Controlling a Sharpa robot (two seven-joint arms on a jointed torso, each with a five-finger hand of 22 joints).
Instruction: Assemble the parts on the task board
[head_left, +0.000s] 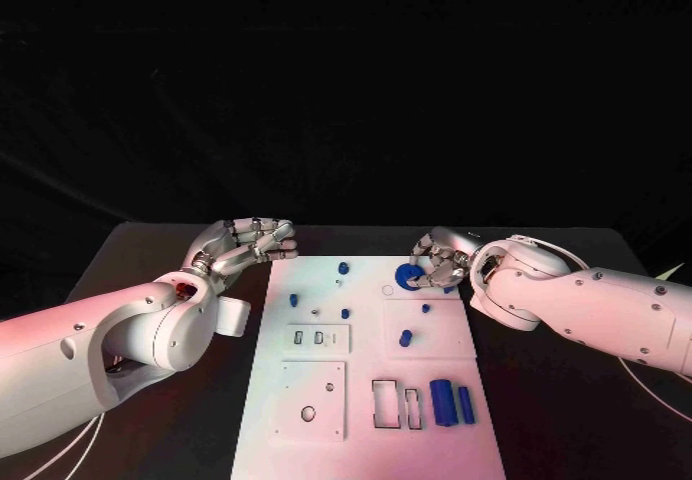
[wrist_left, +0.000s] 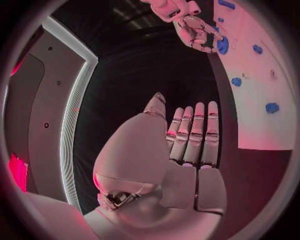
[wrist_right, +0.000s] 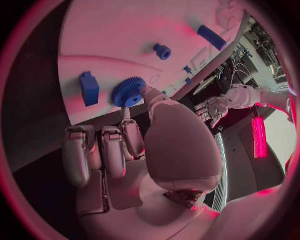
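Black table carries the task board, where the right hand pinches a blue gear at its fingertips, several parts lying loose, left hand empty, fingers straight.

Two arms in smooth white shells, each built of rounded, bulbous segments with small dark screw points dotted along the casing and thin pale cables trailing beneath the forearms. Left robot hand: silver metal, many-fingered, the fingers made of short segmented links with darker seams between them, joined to a broad domed silver palm housing. Right robot hand: same silver build, blocky segmented fingers and a large rounded palm cover, with exposed dark mechanism at the wrist joint where it meets the white forearm.
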